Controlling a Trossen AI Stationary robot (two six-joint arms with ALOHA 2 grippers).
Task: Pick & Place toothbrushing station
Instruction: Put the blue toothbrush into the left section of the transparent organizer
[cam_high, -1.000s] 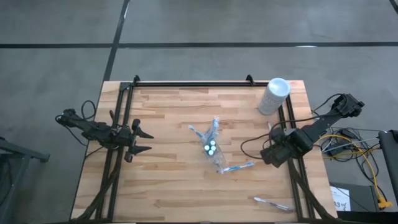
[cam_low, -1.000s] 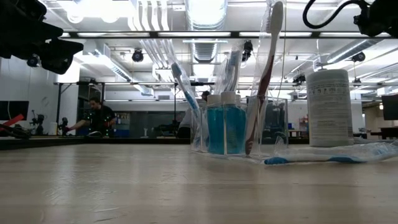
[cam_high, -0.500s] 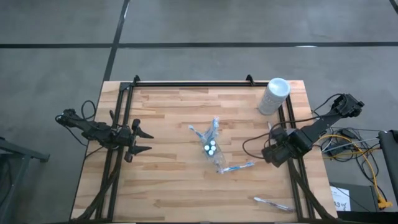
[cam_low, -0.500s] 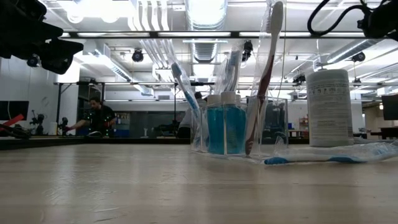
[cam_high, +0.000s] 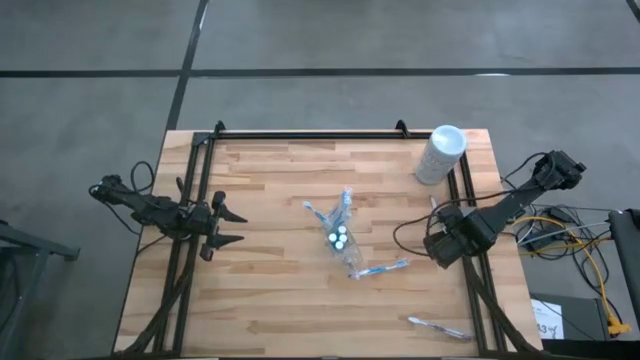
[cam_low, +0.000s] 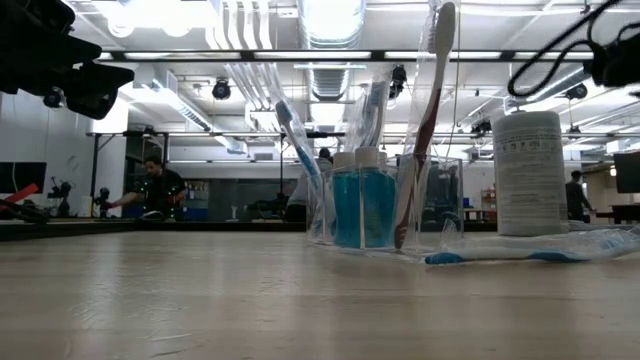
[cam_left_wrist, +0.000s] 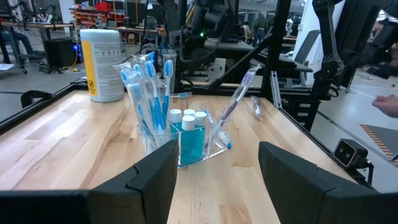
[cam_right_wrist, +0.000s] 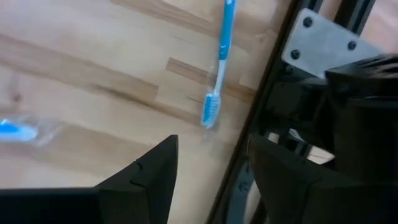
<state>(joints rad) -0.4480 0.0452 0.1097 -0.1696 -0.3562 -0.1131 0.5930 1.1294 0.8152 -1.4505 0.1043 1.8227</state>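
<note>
The toothbrushing station (cam_high: 340, 236) stands at the table's middle: a clear plastic holder (cam_left_wrist: 186, 140) holding several blue-and-white toothbrushes (cam_left_wrist: 146, 84) and three small blue white-capped tubes (cam_left_wrist: 189, 134). It also shows in the low view (cam_low: 375, 200). A wrapped toothbrush (cam_high: 385, 268) lies on the table beside it. Another toothbrush (cam_high: 438, 326) lies near the front right corner. My left gripper (cam_high: 236, 227) is open and empty at the table's left side, pointing at the station. My right gripper (cam_high: 432, 250) is open and empty by the right rail, above a lying toothbrush (cam_right_wrist: 217, 68).
A tall white cylinder (cam_high: 441, 153) stands at the far right corner. A black metal frame (cam_high: 300, 134) runs along the far edge and both sides of the table. Bare wood lies in front of the station. People show in the room beyond the table (cam_low: 160, 185).
My right gripper has drawn back a little toward the table's right edge. The station and the loose toothbrushes have stayed where they were.
</note>
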